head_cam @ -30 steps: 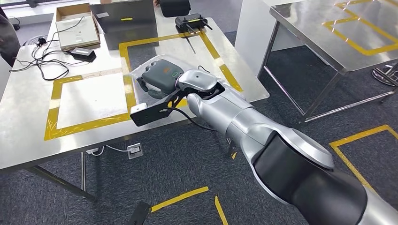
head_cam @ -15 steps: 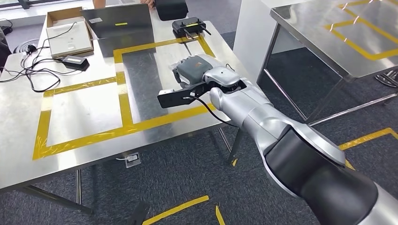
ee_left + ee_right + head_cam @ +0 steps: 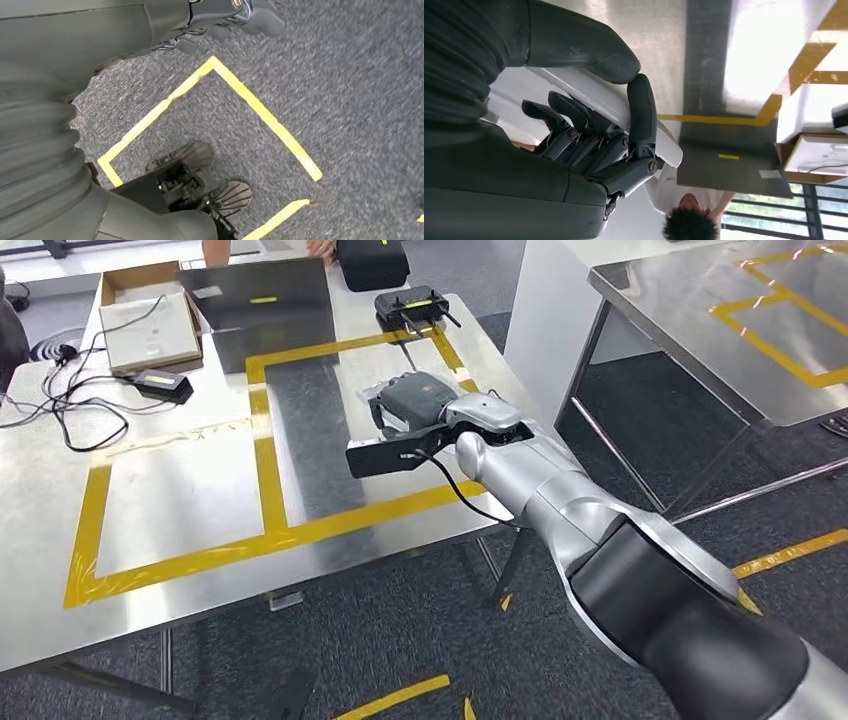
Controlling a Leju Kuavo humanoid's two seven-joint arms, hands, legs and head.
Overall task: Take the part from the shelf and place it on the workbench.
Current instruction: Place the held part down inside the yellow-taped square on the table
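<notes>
The right hand (image 3: 599, 145) grips the part (image 3: 624, 112), a white piece, thumb on one side and fingers on the other, so it cannot slip. The workbench (image 3: 320, 455) lies just under the hand, probably ready for setting down

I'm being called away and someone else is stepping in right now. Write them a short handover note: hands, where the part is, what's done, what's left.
Right hand: grips the part, a white flat piece wrapped in clear plastic, over the workbench, inside the right-hand yellow tape square. The pictures don't show whether the part touches the surface.
Left hand: hangs beside the body above the carpet, holding nothing; fingers curled.
Done: part is off the shelf and brought to the workbench.
Left: lower it onto the bench, let go, draw the arm back.
Note: a person stands at the far side of the bench.
</notes>
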